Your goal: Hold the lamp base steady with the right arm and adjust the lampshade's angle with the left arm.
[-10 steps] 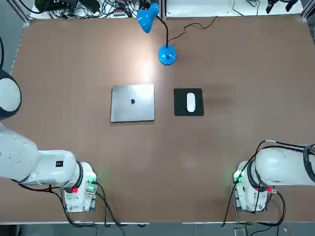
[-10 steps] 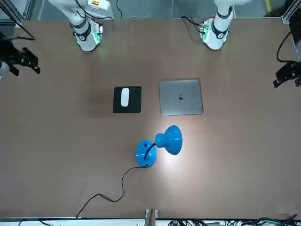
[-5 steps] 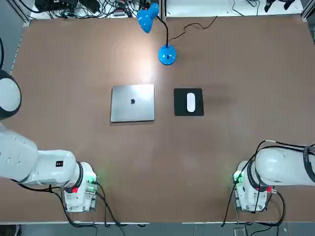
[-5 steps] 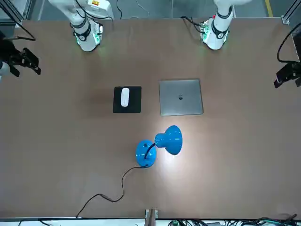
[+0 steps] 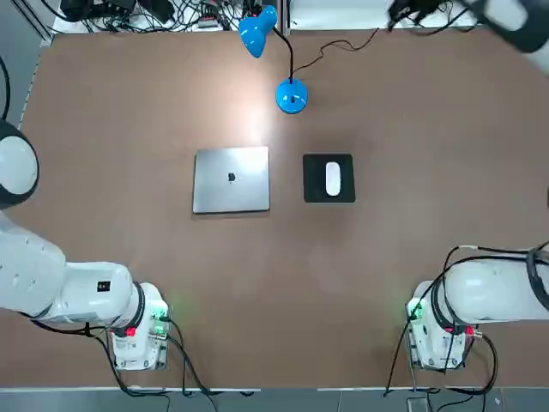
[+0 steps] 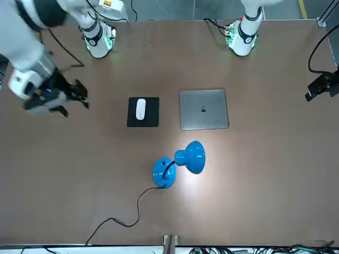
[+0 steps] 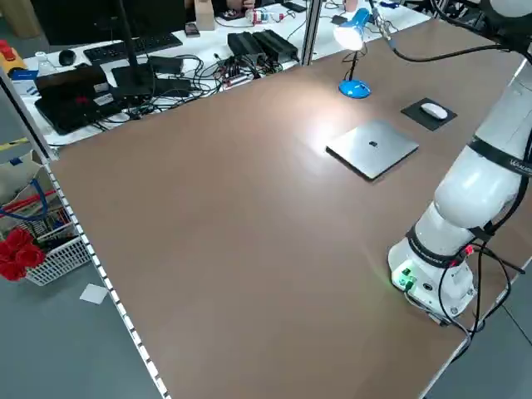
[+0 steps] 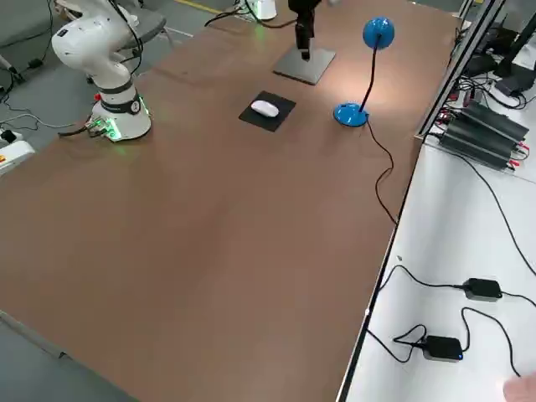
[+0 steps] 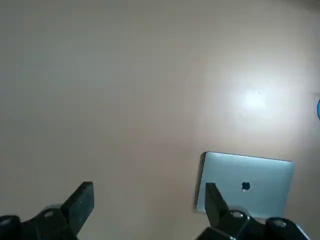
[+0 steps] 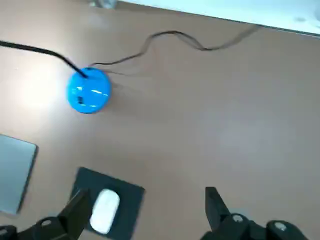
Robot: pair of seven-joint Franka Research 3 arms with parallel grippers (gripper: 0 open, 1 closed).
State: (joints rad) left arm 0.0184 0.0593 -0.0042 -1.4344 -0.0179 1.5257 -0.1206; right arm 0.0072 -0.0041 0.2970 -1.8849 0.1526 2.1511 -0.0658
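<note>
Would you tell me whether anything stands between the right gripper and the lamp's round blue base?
Nothing visible stands between the right gripper and the lamp base; the mouse pad lies flat on the table, beneath the raised gripper's level.

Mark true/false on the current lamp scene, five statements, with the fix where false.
1. The right gripper is gripping the lamp base. False: its fingers are apart with nothing between them, and it hovers on the robot's right side, away from the lamp base.
2. The mouse sits on the mouse pad. True.
3. The laptop is open. False: it is closed, logo side up.
4. The left gripper is open. True.
5. The lampshade is detached and lying on the table. False: it is up on the thin black neck.
</note>
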